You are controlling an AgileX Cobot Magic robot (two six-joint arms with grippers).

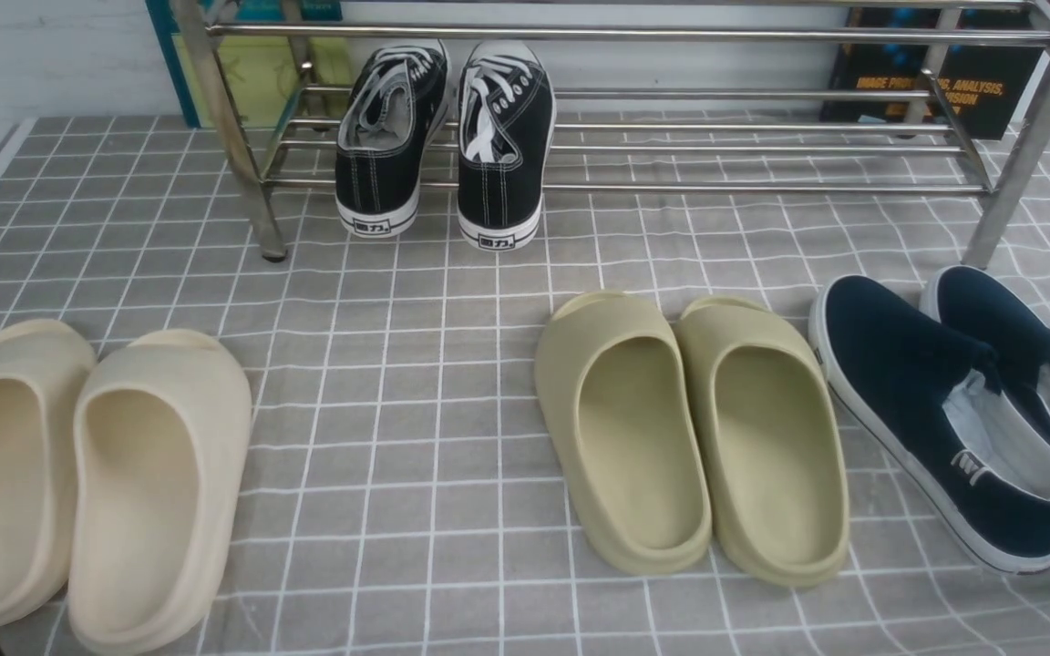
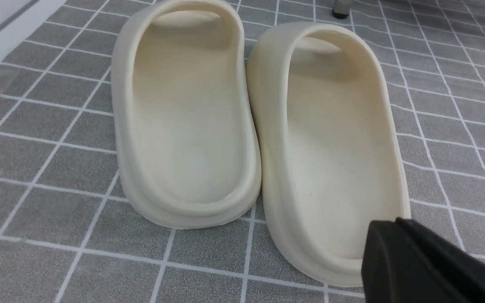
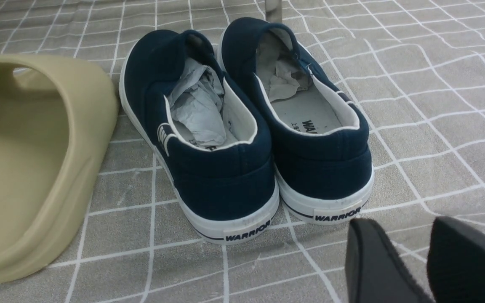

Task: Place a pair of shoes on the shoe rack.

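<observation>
Grey cloth (image 1: 416, 437) with a white grid covers the table, and a pale wall stands behind it. On the far side stands the shoe rack (image 1: 634, 137) of shiny metal tubes, its angled legs planted on the cloth.

On the rack's lower bars, toward its left end, sit the two black sneakers (image 1: 445, 137) side by side, toes pointing to the wall and heels hanging over the front bar. Their white laces, white stitching and white soles show plainly, and each heel carries a small label.

Nearer, three other pairs lie on the cloth. At the left are the cream foam slippers (image 1: 78, 474), touching each other along their inner sides. In the middle are the olive foam slippers (image 1: 689, 428), also pressed together. At the right are the navy slip-ons (image 1: 953, 401), with crumpled paper stuffed in them and a word printed on each white heel.

Neither arm shows in the front view. In the left wrist view the left hand (image 2: 411, 261) appears as a single dark mass just over the heel of one cream slipper, its fingers together and holding nothing. In the right wrist view the right hand (image 3: 411, 261) hangs behind the heels of the navy slip-ons, its two dark fingers (image 3: 373, 261) apart and empty.
</observation>
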